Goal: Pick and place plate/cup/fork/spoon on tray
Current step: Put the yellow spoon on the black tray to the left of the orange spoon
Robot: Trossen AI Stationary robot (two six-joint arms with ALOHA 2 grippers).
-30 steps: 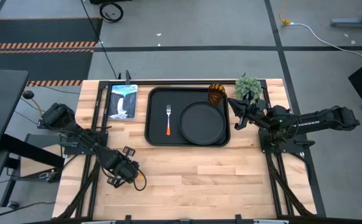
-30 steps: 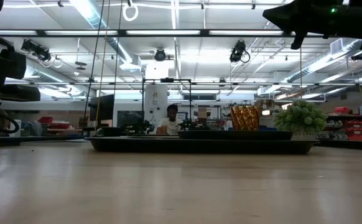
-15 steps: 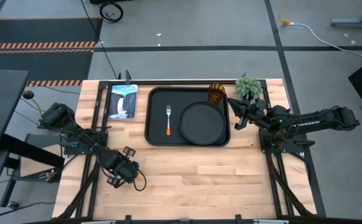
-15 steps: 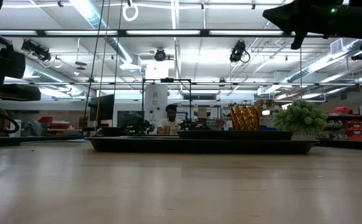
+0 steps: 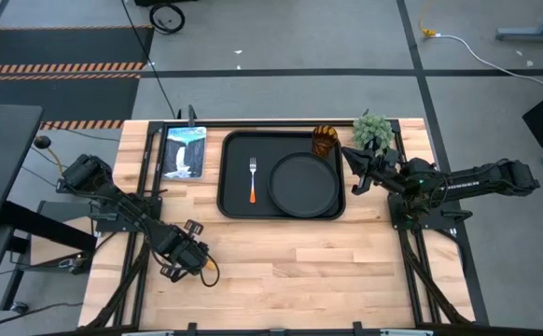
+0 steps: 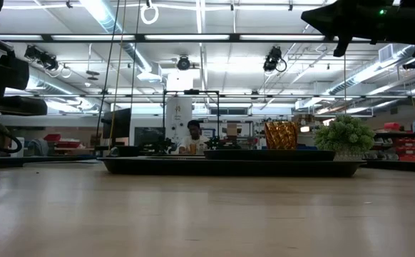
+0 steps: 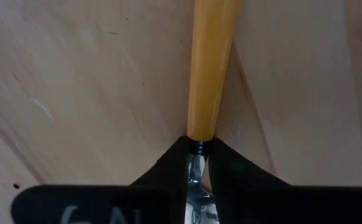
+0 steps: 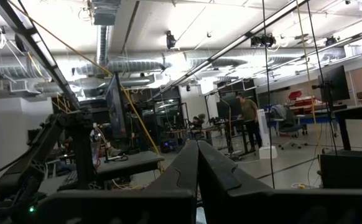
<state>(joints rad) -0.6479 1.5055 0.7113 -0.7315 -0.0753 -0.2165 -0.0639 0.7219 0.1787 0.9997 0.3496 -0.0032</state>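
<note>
Spoon (image 7: 209,68) first, since it sits nearest you: the left gripper (image 5: 180,250) is down at the near-left part of the wooden table (image 5: 281,271), and in the left wrist view its two dark fingers (image 7: 165,171) are pinched together on the metal neck of the spoon, with the orange-yellow handle running forward from the fingertips, low over the wood. You cannot make out the spoon's bowl; it is hidden between the fingers.

Farther back, the tray (image 5: 234,177) lies across the middle of the table's far half. On it you have the fork (image 5: 252,180), handle toward you, in the left part, just beside the plate (image 5: 303,185), which fills the right part. The cup (image 5: 324,141) stands upright in the tray's far-right corner, just behind the plate's rim.

The right gripper (image 5: 353,172) hangs in the air just off the tray's right edge, fingers closed together on nothing, as the right wrist view shows. A small green plant (image 5: 372,131) stands at the far-right corner, and a picture card (image 5: 184,151) lies left of the tray.
</note>
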